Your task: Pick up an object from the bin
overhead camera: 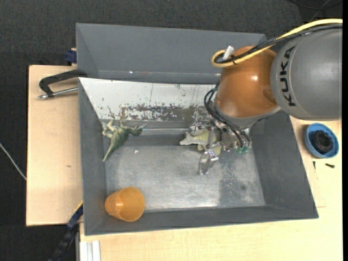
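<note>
While low in bin [90, 162], tool [207, 164] just beside pale toy [192, 140].

You have bare bin floor [163, 173] left of the claw [206, 163] and toward the near wall [196, 217]. A pale toy [191, 140] crowds its upper left. The green dinosaur [117, 136] and orange cup [125, 204] sit far left, well apart from it.

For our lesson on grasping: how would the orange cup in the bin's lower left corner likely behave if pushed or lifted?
The orange cup lies on its side, so a push would probably roll it. It looks like thin plastic, so likely light, though its smooth wall may slip. The bin wall beside it might stop the roll.
</note>
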Tool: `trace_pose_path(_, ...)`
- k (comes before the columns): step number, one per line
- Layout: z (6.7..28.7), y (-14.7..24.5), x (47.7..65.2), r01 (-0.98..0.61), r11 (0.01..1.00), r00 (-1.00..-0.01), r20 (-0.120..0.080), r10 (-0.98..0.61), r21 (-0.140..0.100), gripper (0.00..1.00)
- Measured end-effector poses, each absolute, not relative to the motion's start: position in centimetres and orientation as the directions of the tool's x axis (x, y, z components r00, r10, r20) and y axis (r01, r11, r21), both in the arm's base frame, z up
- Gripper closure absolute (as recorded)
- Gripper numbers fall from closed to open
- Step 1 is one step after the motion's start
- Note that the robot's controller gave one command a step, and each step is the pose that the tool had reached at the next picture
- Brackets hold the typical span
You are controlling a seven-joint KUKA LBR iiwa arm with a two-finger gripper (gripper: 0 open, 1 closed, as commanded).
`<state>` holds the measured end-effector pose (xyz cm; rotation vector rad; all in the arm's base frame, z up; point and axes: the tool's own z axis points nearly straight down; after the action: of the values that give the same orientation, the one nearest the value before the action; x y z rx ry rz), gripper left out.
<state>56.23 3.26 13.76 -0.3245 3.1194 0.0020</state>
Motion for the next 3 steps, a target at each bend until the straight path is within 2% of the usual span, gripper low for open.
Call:
trace_pose_path(1, 8.2, -0.4, 59.9, -0.253, 0.968, -0.968, -0.005, -0.253, -0.001, 0.00)
trace_pose_path(2, 8.6, -0.2, 59.9, -0.254, 0.967, -0.967, -0.006, -0.254, 0.000, 1.00)
trace_pose_path(3, 13.2, -8.0, 57.6, -0.311, 0.951, -0.951, -0.008, -0.311, -0.007, 1.00)
